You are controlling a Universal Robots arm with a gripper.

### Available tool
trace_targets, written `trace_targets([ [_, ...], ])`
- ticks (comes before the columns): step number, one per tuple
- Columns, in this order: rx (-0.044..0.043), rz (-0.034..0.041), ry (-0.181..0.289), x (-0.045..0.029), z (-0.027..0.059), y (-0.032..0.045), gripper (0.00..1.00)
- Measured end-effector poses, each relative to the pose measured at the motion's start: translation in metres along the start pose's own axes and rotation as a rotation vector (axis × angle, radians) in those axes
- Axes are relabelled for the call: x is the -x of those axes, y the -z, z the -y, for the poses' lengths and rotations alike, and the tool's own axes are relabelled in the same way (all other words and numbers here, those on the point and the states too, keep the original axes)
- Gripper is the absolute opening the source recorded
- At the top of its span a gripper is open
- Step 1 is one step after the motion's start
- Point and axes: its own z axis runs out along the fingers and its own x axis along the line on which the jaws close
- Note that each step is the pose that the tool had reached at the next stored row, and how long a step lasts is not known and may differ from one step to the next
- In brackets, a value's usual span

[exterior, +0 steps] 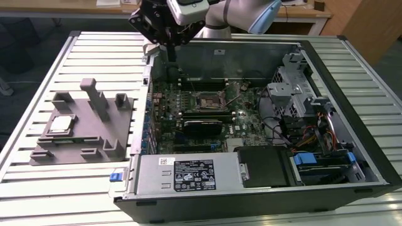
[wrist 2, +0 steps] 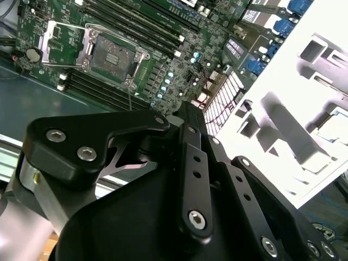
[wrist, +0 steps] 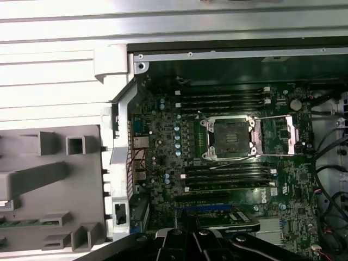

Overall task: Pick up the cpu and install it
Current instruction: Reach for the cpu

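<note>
Lying flat on the grey fixture block (exterior: 103, 134), the cpu (exterior: 61, 124) rests with its pale metal top facing upward. The chip is square, so neither axis is clearly the longer. Its edges run roughly parallel to the edges of the block, which sit slightly skewed in the exterior view. A darker thin rim frames the pale top. The block stands on the slatted counter (exterior: 56, 188), just beside the open computer case (exterior: 367, 155), on the exterior view's left.

The pincer (exterior: 171, 56) hangs from the robot arm (exterior: 248, 14) above the far corner of the case, on the side nearest the block. Its fingers are drawn together into one narrow dark tip and hold nothing. The tip points downward, and the case's far wall shows behind it.

The cpu lies well apart from the pincer, farther to the exterior view's left and nearer the front of the counter. It is untouched. The upright posts of the block stand between chip and case.

Inside the case, the motherboard (exterior: 182, 101) carries the socket frame (exterior: 208, 100). In the first wrist view the socket frame (wrist: 228, 138) stands open, with its load plate (wrist: 285, 133) swung to one side. In the second wrist view the socket frame (wrist 2: 111, 54) appears beyond the black linkages of the pincer.
</note>
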Motion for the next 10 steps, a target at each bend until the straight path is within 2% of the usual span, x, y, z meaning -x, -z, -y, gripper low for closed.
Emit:
trace_targets([
  [10,-0.0001,0.0000,0.000,-0.0064,0.0005,0.0000,0.11],
])
